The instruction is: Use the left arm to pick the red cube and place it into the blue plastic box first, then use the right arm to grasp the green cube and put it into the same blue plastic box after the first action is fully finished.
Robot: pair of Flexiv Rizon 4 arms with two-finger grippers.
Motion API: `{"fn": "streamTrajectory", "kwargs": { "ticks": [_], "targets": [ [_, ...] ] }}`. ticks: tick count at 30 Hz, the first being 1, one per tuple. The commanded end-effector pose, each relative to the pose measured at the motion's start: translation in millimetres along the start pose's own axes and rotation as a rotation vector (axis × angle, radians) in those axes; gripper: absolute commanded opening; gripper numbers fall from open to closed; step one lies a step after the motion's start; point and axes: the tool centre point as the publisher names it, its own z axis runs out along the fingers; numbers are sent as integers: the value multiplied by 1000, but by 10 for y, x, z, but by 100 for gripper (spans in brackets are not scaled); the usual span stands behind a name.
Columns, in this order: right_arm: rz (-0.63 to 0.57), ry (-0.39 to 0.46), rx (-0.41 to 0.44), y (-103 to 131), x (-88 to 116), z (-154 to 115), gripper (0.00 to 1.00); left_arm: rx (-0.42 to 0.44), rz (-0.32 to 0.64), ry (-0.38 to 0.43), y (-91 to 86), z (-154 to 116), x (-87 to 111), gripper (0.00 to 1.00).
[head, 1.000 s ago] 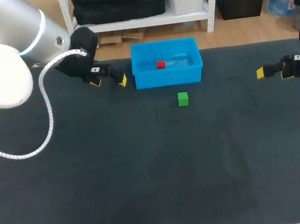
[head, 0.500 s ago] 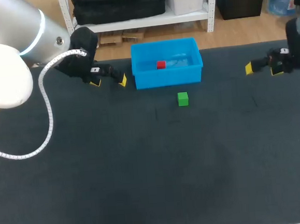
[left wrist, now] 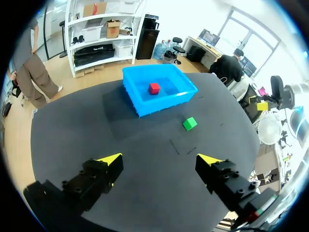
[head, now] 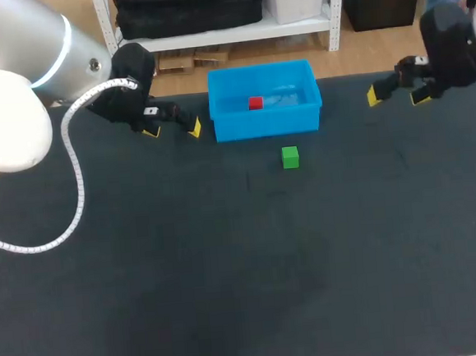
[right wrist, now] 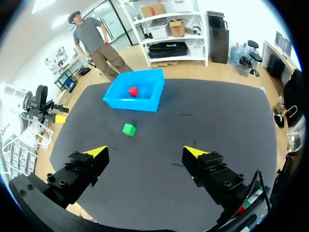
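Green cube [head: 290, 157] sits on the worktop [head: 229, 269] just before the blue box [head: 267, 124], red cube [head: 255, 103] already inside; right claw [head: 395, 97], fingers apart and empty, should descend squarely over it, clear of the box wall.

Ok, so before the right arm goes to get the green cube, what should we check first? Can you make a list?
1. The red cube is inside the blue plastic box: ok.
2. The left gripper is open, empty and beside the box, not over it: ok.
3. The green cube sits alone on the table in front of the box, not touching it: ok.
4. The right gripper is open and empty: ok.
5. The right gripper is above the green cube: not ok, it is off to the box's right side.
6. The box has bare floor for a second cube: ok.
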Motion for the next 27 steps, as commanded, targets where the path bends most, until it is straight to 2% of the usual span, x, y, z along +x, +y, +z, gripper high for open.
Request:
{"fn": "streamTrajectory", "kwargs": {
  "ticks": [1, 9, 27],
  "targets": [
    [-4, 20, 45, 97, -111, 67, 100, 5, 2, -3, 13, 1, 2, 100],
    [-19, 50, 53, 235, -248, 187, 100, 5, 2, -3, 13, 1, 2, 100],
    [14, 135, 136, 533, -486, 459, 100, 5, 2, -3, 13, 1, 2, 100]
  ]
}}
